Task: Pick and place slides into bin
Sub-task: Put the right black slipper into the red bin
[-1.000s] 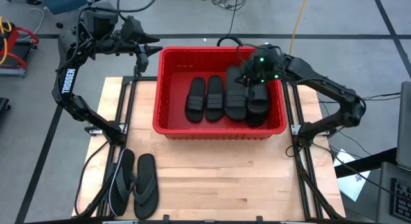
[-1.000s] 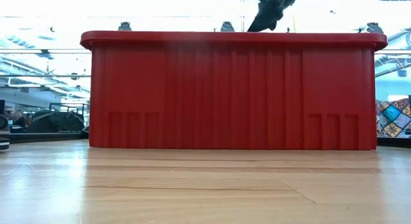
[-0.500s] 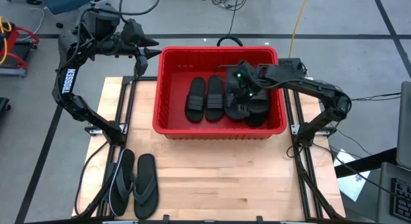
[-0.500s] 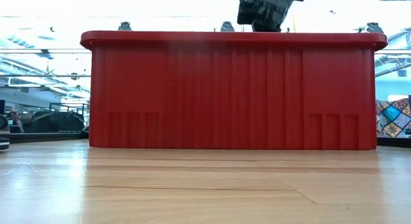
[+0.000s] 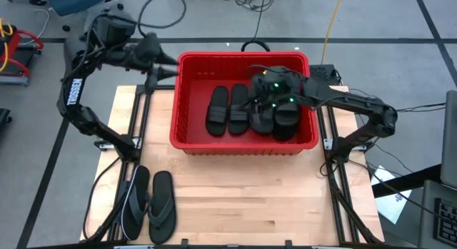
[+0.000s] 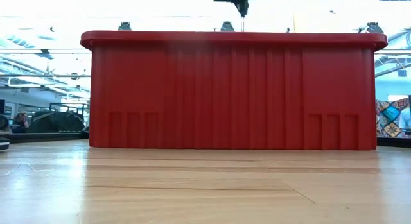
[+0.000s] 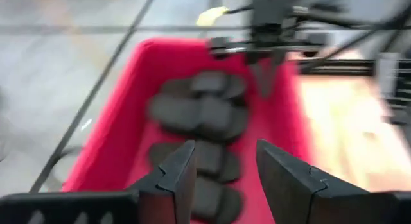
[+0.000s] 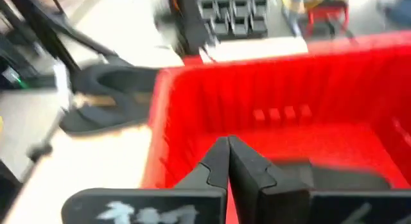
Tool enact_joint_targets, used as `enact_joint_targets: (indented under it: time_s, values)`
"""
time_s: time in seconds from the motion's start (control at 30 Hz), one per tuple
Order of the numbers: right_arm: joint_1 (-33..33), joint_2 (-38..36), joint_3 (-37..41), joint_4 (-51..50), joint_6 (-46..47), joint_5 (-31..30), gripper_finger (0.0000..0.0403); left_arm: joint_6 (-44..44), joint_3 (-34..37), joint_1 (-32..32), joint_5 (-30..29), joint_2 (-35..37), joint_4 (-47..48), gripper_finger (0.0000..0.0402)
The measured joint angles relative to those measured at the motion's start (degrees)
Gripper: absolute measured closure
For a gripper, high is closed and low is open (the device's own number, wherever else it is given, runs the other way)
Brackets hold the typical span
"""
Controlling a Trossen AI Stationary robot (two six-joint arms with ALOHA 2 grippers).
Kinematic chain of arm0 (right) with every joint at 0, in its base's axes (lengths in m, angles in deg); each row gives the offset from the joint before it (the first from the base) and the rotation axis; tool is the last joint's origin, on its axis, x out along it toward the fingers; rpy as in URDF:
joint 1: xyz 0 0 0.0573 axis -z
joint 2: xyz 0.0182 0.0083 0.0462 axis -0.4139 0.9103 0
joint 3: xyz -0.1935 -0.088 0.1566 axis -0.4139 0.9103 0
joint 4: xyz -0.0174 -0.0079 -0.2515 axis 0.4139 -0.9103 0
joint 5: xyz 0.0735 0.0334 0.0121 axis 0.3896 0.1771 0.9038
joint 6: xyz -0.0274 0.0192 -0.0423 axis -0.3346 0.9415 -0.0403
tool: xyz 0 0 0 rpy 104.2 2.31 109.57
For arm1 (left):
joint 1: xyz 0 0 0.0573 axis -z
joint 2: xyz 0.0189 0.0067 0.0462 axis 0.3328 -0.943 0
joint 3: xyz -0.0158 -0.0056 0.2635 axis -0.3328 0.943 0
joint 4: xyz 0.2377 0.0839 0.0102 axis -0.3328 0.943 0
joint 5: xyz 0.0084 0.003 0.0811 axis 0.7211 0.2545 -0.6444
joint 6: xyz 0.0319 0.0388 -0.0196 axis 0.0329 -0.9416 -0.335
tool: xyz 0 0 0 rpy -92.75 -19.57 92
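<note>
The red bin stands at the table's far middle. It also shows in the low view. Several black slides lie flat on its floor, side by side. Two black flip-flops lie flat on the table at the near left. My right gripper is shut and empty and hangs over the middle of the bin, above the slides. Its fingers are closed together. My left gripper is open and empty in the air by the bin's far left corner. Its fingers stand apart.
Bare wood table lies between the bin and the near edge, right of the flip-flops. Black frame rails run along both sides of the table. Cables lie on the floor beyond the far edge.
My right gripper has gone from the bin's right part toward the table's left, over the slides, and has stayed above the rim. My left gripper has come a little toward the near edge, closer to the bin's left wall. The slides have kept still.
</note>
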Motion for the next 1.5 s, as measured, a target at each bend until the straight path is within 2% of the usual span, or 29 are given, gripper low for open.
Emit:
enact_joint_targets:
  time_s: [0.1, 0.2, 0.37, 0.5, 0.67, 0.73, 0.8, 0.93, 1.0, 1.1, 1.2, 1.33, 1.4, 1.5]
  values:
    - [-4.2, -1.66, -0.01, 5.8, 1.6, -2.42, 0.0403, -2.96, 0.0, 3.96, 5.9, 2.42, 0.28, 0.0266]
    - [-9.23, -2.72, -0.04, 7.53, 1.13, -6.94, 0.0403, -6.99, -0.02, 8.0, 10.07, 5.1, 1.87, 0.0309]
    - [-16.39, -2.91, -0.02, 8.9, 3.37, -13.3, 0.0403, -7.02, 0.78, 10.92, 10.11, 7.6, 4.23, 0.0389]
    - [-20.78, -3.03, -0.02, 8.15, 6.17, -18.06, 0.0403, -5.36, 6.36, 11.62, 10.19, 9.83, 4.76, 0.0391]
    - [-24.97, -4.28, 0.02, 4.32, 4.46, -18.21, 0.0403, 5.35, 19.93, 15.62, 11.12, 13.89, 2.35, 0.04]
    - [-26.49, -5.53, 0.02, 2.43, 2.65, -17.85, 0.0403, 10.97, 28.09, 19.44, 8.52, 17.05, -3.36, 0.0399]
    - [-27.92, -7.03, 0.02, -0.36, 0.42, -15.99, 0.0403, 16.45, 37.4, 24.09, 4.99, 21.34, -12.97, 0.0401]
    - [-30.75, -9.91, 0.02, -3.13, -0.64, -9.84, 0.0403, 27.58, 56.28, 34.21, -4.24, 29.71, -40.69, 0.0401]
    - [-33.11, -11.04, 0.09, -4.46, -0.62, -7.52, 0.0403, 29.84, 64.56, 38.88, -9.99, 32.59, -54.09, 0.0401]
    - [-36.99, -13.16, 3.51, -5.02, 0.87, -7.27, 0.0403, 31.27, 73.73, 44.82, -18.32, 35.58, -69.12, 0.0401]
    - [-38.84, -16.78, 10.56, -1.37, 5.86, -7.32, 0.0403, 34.94, 78.65, 49.28, -23.58, 36.22, -75.38, 0.0401]
    - [-39.76, -23.4, 24.25, 11.13, 12.19, -9.69, 0.0403, 38.73, 80.72, 55.58, -30.8, 36.13, -74.62, 0.0401]
    - [-40.16, -27.3, 31.79, 19.29, 15.39, -12.28, 0.0403, 38.31, 80.72, 58.59, -34.69, 36.23, -73.64, 0.0401]
    - [-41.07, -32.76, 41.3, 29.94, 19.78, -19.24, 0.0403, 36.52, 80.74, 62.19, -38.52, 36.75, -71.62, 0.0401]
